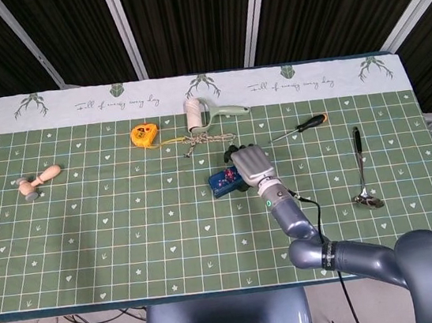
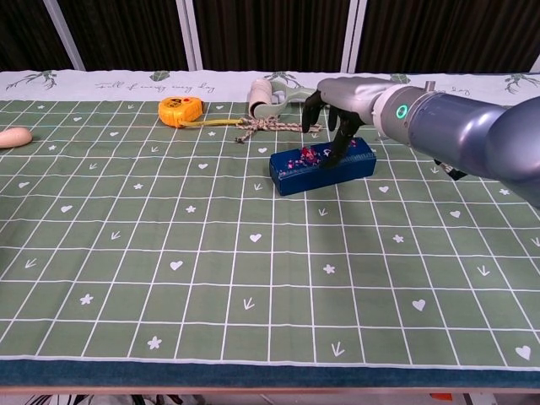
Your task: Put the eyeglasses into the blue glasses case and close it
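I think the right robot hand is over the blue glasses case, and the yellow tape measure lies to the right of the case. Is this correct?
Not quite. The right robot hand is over the blue glasses case, but the yellow tape measure lies to the left of the case, not the right. The chest view shows this plainly, and the head view agrees.

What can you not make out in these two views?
- Eyeglasses: neither view shows them; the blue glasses case appears closed, with the right hand over it.
- Head view: the hand hides much of the case.
- Left hand: not in the chest view; only its fingertips show at the left edge of the head view.
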